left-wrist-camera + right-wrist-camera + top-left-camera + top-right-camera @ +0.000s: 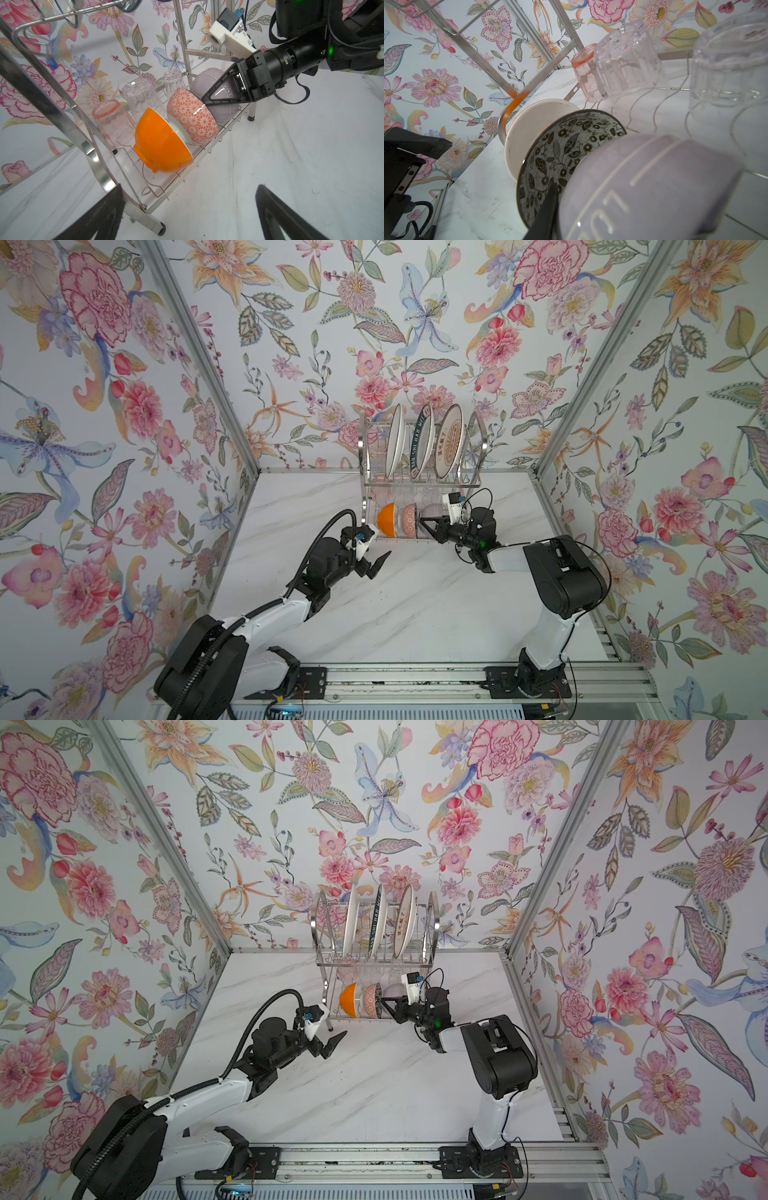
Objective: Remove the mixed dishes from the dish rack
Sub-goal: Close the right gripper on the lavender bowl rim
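Dish rack [363,448], two-tier chrome wire, stands at the back of the white marble table [415,605]. Right gripper [424,523] is narrow, astride the wall of the round grey-white bowl [224,113] on the lower shelf; can't tell if it grips. Left gripper [379,565] hovers wide open near the rack.

There are three plates: a white plate [395,445], a green plate [422,443] and an orange plate [451,443]. There are three bowls: an orange bowl [162,145], a pink bowl [192,116] and a grey bowl [199,83]. There are three glasses: a pink glass [114,122], a clear glass [141,95] and one more clear glass [173,80]. There is one rack [484,439]. There are two end effectors: the left end effector [380,565] and the right end effector [428,526].
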Tool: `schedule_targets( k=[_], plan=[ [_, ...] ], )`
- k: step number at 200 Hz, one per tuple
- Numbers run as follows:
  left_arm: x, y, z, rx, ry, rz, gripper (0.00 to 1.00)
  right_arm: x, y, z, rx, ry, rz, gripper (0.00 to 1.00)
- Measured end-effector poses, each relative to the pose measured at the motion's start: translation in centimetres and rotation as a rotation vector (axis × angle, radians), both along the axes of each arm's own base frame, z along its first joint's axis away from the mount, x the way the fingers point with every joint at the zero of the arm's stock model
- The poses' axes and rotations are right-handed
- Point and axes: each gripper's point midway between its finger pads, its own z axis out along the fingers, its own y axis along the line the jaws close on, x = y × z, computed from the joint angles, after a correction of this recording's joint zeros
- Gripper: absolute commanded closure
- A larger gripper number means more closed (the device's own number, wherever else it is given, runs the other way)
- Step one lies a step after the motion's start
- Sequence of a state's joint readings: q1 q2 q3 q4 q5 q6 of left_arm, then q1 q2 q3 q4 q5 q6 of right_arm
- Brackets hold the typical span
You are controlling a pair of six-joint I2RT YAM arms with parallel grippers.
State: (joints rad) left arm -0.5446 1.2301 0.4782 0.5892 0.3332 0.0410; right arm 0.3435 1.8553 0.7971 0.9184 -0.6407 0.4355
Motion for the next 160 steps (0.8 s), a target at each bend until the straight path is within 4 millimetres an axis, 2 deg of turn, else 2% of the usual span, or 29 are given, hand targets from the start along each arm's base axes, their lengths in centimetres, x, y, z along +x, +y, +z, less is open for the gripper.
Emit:
schedule_targets(
  k=[37,47,60,116,160],
  plan=[
    [0.0,0.0,0.0,-0.003,-0.005,0.000,0.01,-0.2,0.2,0.1,0.010,0.003,0.019,0.79],
    [-0.1,0.0,0.0,-0.002,-0.004,0.000,0.01,-0.4,0.3,0.1,0.013,0.003,0.027,0.81],
    [-0.1,0.0,-0.1,-0.002,-0.003,0.000,0.01,-0.5,0.4,0.0,0.015,0.004,0.036,0.90],
    [0.0,-0.1,-0.4,0.004,0.005,-0.002,0.01,-0.9,0.5,0.0,0.014,-0.005,0.076,0.92],
    [0.0,0.0,-0.4,0.004,0.005,-0.001,0.01,-1.1,0.3,-0.2,-0.014,-0.028,0.119,0.98]
  ],
)
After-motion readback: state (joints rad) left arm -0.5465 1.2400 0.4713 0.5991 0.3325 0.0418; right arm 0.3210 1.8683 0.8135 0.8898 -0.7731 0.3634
